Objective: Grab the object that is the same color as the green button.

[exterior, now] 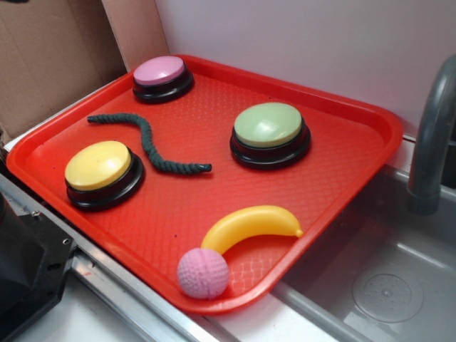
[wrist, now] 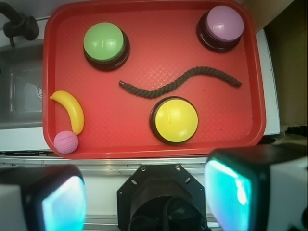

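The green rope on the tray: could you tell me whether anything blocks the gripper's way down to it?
Nothing visible does. The green rope lies bare on the red tray, with the yellow button close beside it. The open gripper is above the tray's near edge.

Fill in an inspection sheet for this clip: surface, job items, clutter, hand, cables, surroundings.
Surface: red tray, textured, set beside a sink.
Job's things: dark green rope lying wavy and flat between the three buttons; green button upright, apart from the rope.
Clutter: yellow button, pink button, yellow banana touching the pink ball at the tray's corner.
Hand: hand open, fingers at the wrist view's bottom edge, off the tray, holding nothing.
Cables: nothing seen.
Surroundings: metal sink, grey faucet, cardboard behind the tray.
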`<act>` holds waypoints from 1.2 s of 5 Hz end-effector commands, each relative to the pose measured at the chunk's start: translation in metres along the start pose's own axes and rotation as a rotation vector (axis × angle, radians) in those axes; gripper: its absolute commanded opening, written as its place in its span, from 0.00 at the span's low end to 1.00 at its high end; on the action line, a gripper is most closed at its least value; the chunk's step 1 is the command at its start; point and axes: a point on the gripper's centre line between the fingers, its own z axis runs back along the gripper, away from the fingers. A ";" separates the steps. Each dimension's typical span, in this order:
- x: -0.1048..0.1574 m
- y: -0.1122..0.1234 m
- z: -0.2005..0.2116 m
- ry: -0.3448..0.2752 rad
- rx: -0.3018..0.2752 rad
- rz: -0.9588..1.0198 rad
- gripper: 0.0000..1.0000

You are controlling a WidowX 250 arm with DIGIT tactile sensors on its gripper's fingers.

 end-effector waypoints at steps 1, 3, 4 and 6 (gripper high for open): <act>0.000 0.000 0.000 0.000 0.000 0.000 1.00; 0.053 0.023 -0.046 0.005 -0.012 0.395 1.00; 0.073 0.039 -0.074 0.009 0.007 0.566 1.00; 0.107 0.073 -0.155 0.021 0.052 0.874 1.00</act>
